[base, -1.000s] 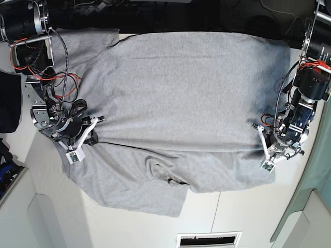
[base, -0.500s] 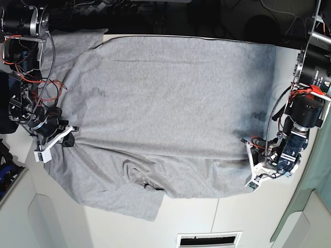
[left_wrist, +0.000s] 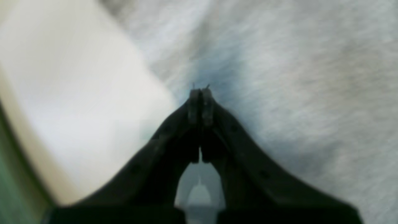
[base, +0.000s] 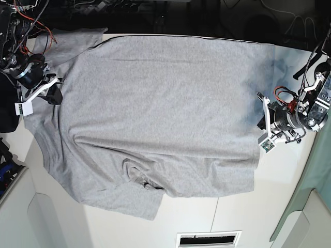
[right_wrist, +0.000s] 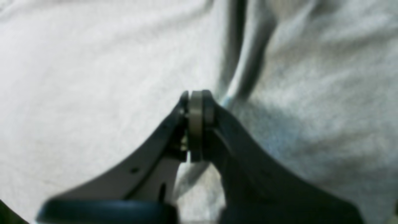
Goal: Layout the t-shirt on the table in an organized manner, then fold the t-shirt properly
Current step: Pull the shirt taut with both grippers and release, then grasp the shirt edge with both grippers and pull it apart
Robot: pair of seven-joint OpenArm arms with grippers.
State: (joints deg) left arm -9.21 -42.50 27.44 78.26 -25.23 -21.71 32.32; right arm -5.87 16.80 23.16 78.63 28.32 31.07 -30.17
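The light grey t-shirt (base: 165, 103) lies spread on the white table (base: 232, 217) with its plain side up; no letters show. One sleeve (base: 139, 191) lies rumpled at the near edge. My right gripper (base: 46, 93) (right_wrist: 196, 102) is at the shirt's left edge, shut with nothing held, raised above the t-shirt (right_wrist: 77, 77). My left gripper (base: 262, 124) (left_wrist: 200, 95) is shut at the shirt's right edge, tips raised above the cloth (left_wrist: 295, 77), with bare table (left_wrist: 77, 109) beside it. No cloth shows between its pads.
A dark cloth (base: 6, 111) lies off the table's left side. A pale grey-green panel (base: 310, 196) stands at the right. A slotted vent (base: 209, 239) sits at the near edge. The other sleeve (base: 77, 39) reaches the dark far edge, where cables lie.
Both arms dragged the shirt leftward, then moved toward the far edge. The right gripper rose off the shirt. The left gripper moved up along the right edge.
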